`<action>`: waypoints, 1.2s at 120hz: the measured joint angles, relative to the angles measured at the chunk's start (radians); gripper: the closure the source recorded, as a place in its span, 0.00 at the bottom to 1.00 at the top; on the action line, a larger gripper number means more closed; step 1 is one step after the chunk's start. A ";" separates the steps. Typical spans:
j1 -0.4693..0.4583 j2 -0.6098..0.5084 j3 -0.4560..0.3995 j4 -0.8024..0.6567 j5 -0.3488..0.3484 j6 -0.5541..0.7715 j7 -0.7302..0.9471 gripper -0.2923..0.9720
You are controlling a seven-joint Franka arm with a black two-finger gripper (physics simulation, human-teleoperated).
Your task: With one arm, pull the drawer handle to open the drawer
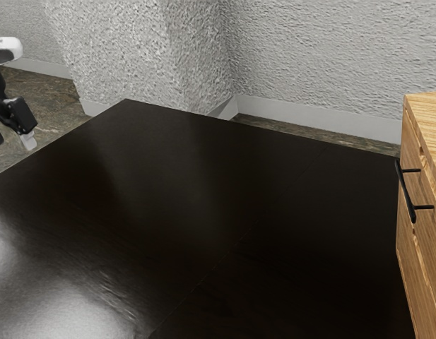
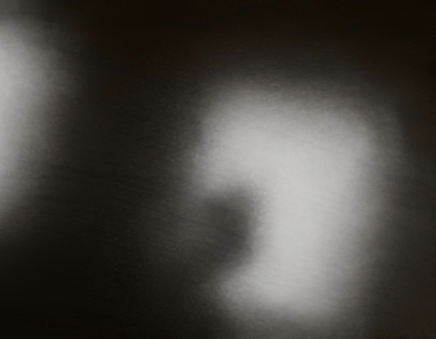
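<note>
A light wooden drawer cabinet (image 1: 424, 233) stands at the exterior view's right edge, on the dark table. Its black bar handle (image 1: 409, 191) runs upright on the front that faces the arm, held off the wood by two short posts. The drawer front sits flush with the cabinet. My gripper (image 1: 11, 139) hangs at the far left of the exterior view, above the table's left corner and a full table width from the handle. Its fingers (image 1: 27, 141) stand apart, open, with nothing between them. The wrist view looks down on the glossy tabletop (image 2: 133, 212) with blurred pale reflections.
The dark glossy table (image 1: 203, 212) stretches between the gripper and the cabinet. Behind it are rough white walls (image 1: 309, 49) and a strip of stone floor (image 1: 48, 99).
</note>
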 joint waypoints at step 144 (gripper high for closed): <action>0.027 -0.239 -0.662 -0.321 -0.223 0.084 -0.712 0.25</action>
